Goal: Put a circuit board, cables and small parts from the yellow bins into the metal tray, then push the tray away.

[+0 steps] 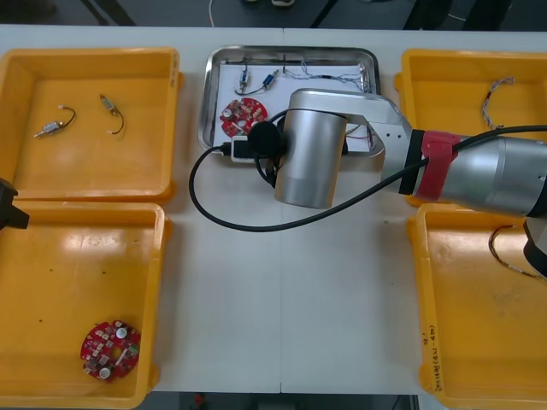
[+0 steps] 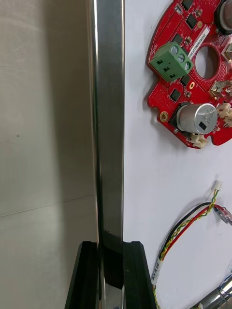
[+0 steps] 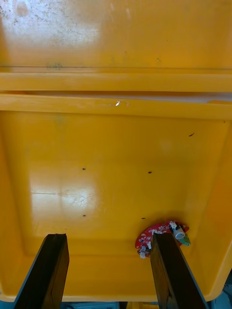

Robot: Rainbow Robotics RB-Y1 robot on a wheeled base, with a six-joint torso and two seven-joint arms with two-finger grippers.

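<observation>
Right wrist view: right gripper (image 2: 110,248) pinched the rim of one shiny metal tray (image 2: 108,120); one round red circuit board (image 2: 164,96) lay inside; left gripper (image 3: 108,236) hung spread, left of tray.

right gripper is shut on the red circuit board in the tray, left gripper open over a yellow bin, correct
No. The right wrist view shows the right gripper shut on the rim of the metal tray, a finger on each side; the red circuit board lies untouched inside the tray. The left gripper is open over a yellow bin.
</observation>
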